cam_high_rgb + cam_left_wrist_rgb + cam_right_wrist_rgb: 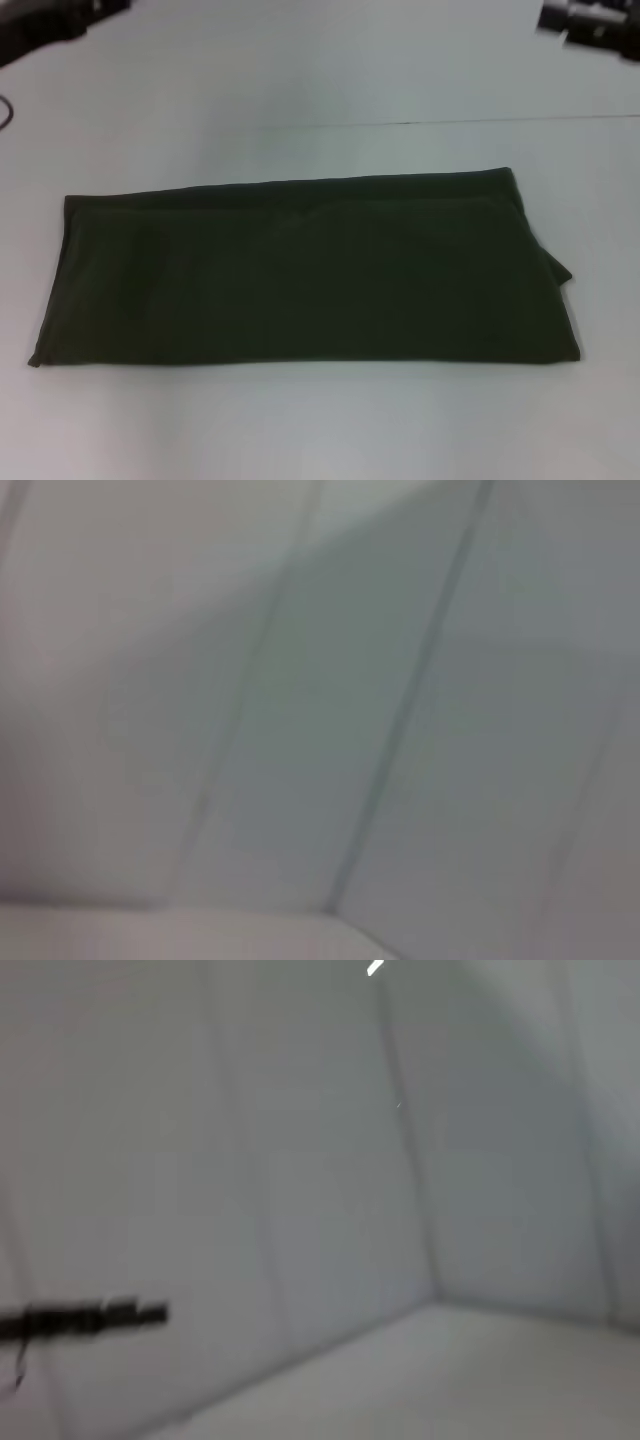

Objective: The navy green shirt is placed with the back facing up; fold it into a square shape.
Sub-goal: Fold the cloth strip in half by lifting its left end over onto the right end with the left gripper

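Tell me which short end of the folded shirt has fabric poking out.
The robot's-right end of the navy green shirt: a small flap juts past the edge there. The left end is straight.

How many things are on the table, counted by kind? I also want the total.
Shirt: 1, the navy green shirt, folded into a long band on the white table.
Robot claws over the table: 2.
Total: 3.
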Controlling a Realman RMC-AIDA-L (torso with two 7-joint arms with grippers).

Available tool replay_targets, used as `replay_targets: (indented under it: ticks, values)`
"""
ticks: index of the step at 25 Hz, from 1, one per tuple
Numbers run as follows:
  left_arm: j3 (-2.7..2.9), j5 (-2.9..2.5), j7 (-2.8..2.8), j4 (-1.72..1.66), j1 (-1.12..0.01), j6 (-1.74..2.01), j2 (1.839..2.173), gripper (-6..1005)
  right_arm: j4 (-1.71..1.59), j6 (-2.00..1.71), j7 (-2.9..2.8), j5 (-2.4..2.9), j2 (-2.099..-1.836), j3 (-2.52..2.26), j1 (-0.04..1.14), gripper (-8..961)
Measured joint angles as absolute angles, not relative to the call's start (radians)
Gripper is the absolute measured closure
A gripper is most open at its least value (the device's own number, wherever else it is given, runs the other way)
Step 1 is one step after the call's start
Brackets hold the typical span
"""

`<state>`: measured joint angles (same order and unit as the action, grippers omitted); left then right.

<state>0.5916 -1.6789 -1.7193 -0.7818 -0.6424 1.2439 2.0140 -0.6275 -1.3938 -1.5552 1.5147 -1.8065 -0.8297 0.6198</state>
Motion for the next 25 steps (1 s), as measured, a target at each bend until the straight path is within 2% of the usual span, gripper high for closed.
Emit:
replay_targets:
  ticks: [6, 12, 20, 25]
  values:
    - [0.527, -1.940, -1.940, -0.871, -0.640, 1.447, 1.996, 120, -0.694, -1.432, -1.546, 1.680, -1.845, -0.832, 0.635, 39]
    - [0.515, -2.183, -2.086, -0.944, -0.633, 1.525, 1.992, 121, -0.697, -1.441, -1.539, 1.777, -1.870, -0.837, 0.661, 39]
    - [0.514, -2.391, -2.263, -0.924, -0.657, 1.525, 1.982, 122, -0.712, -1.452, -1.512, 1.834, -1.900, -0.859, 0.680, 39]
    - [0.515, -2.452, -2.352, -0.899, -0.658, 1.470, 1.981, 123, -0.713, -1.455, -1.492, 1.856, -1.908, -0.864, 0.688, 38]
